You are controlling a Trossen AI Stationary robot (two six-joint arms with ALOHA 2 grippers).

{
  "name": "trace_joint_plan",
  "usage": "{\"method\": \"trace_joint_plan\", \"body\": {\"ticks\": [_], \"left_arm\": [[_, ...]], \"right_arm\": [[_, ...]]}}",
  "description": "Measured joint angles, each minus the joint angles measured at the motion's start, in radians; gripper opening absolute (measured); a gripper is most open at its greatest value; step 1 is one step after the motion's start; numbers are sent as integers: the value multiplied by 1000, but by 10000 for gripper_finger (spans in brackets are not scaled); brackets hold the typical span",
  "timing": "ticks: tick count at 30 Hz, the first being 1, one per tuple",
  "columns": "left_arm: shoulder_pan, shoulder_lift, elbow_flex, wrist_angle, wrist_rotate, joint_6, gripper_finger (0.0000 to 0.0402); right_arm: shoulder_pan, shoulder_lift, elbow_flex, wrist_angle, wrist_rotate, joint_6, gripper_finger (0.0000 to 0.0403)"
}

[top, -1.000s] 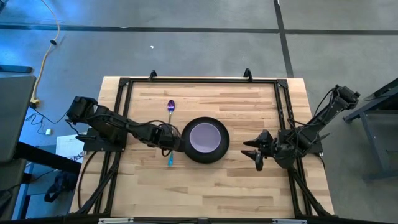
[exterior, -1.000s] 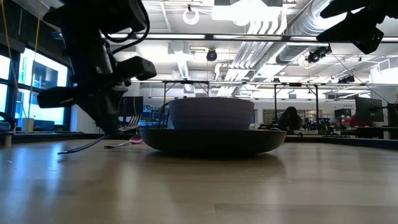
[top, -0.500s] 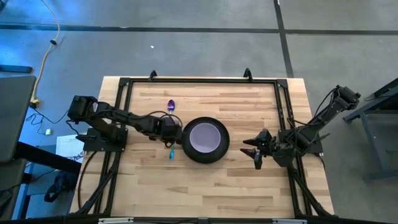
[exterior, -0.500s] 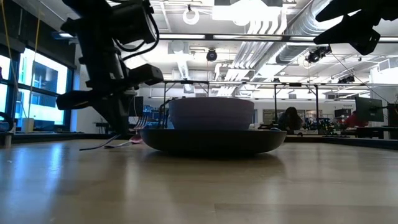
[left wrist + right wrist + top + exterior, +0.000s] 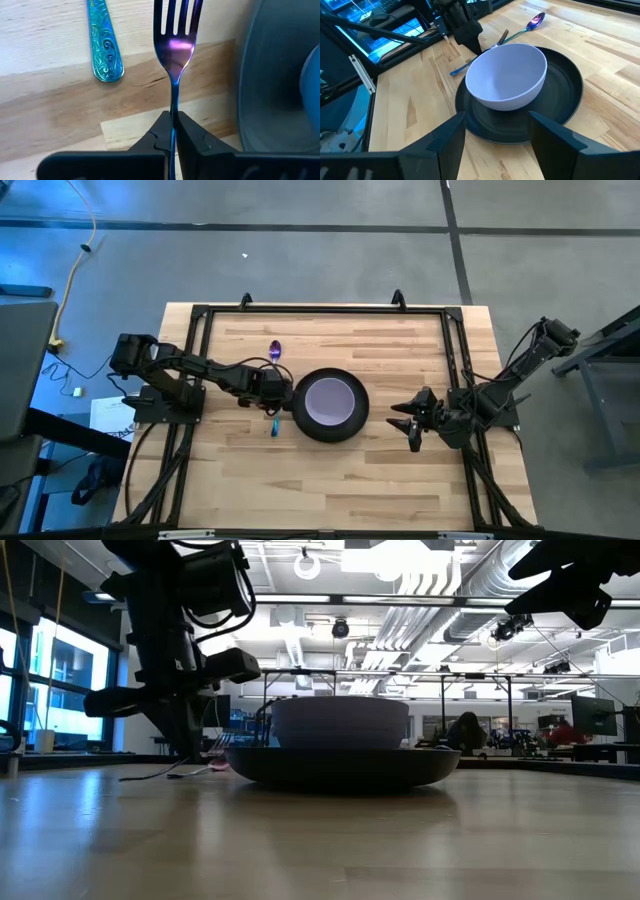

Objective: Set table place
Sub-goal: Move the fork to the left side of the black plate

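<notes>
Two pieces are already placed, the lavender bowl [image 5: 328, 400] seated in the dark plate [image 5: 352, 425] mid-worktop [image 5: 400, 480], while the fork [image 5: 173, 47] is pinched in the left tool [image 5: 172, 137] beside the plate, apparently not yet laid down, the spoon [image 5: 274, 352] lies nearby, and the right tool [image 5: 412, 423] waits open.

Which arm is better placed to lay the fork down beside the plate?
Left. The left gripper is shut on the fork, right next to the plate on its left side, near the spoon. The right gripper waits open on the plate's far side, holding nothing.
</notes>
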Motion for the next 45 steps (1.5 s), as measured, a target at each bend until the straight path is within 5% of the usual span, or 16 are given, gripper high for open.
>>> {"method": "trace_joint_plan", "body": {"ticks": [45], "left_arm": [[0, 43, 0, 20, 46, -59, 20]], "right_arm": [[0, 0, -1, -36, -20, -5, 204]]}}
